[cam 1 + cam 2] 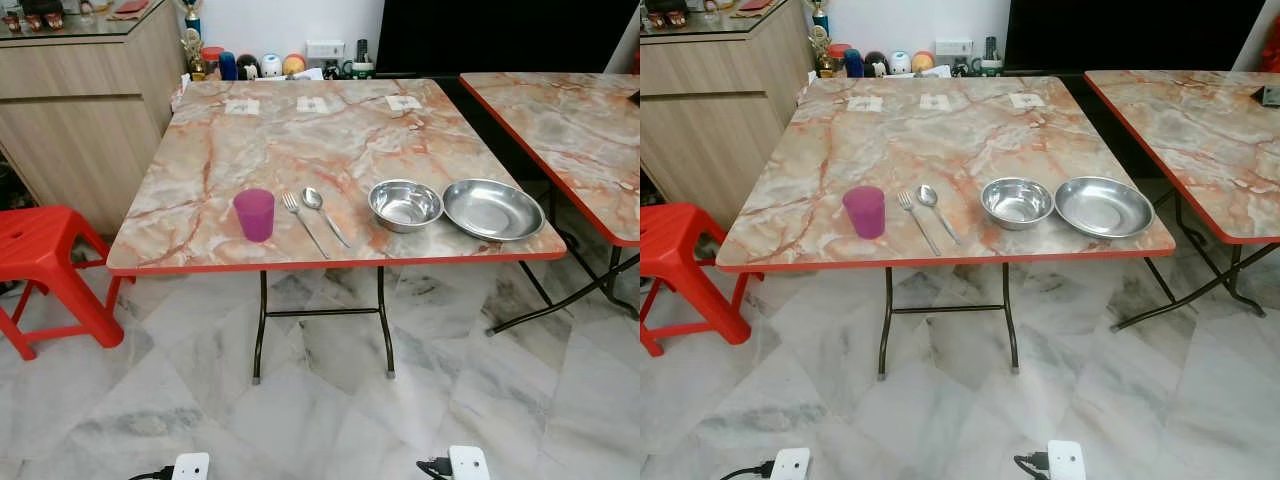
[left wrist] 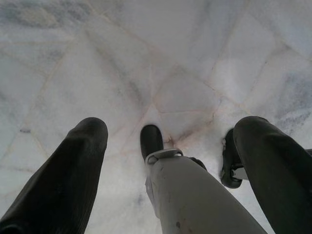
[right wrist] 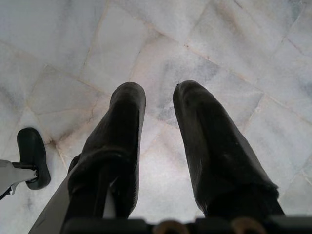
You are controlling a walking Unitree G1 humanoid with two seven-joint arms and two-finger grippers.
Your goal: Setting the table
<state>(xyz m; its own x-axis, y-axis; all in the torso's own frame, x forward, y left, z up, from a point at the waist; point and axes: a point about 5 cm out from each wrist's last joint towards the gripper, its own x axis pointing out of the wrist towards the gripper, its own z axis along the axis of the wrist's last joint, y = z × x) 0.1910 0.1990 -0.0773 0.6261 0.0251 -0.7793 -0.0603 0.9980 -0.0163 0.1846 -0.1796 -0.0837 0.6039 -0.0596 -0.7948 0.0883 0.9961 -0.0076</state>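
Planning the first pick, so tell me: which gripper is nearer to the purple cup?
Left, though only slightly. Both grippers hang low over the floor, short of the table: the left gripper is on the purple cup side, and the right gripper is farther across.

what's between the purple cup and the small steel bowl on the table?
A fork and a spoon lie side by side between the purple cup and the small steel bowl, seen in both eye views. Nothing else sits in that stretch.

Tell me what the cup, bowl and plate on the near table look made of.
Purple cup: likely plastic, matte and slightly translucent, no glare.
Bowl: metal, probably stainless steel, with a mirror-bright inside reflecting light.
Plate: same silvery metal, shallow, with a softer brushed sheen.
All stand on the table, whose marble pattern looks printed on laminate.
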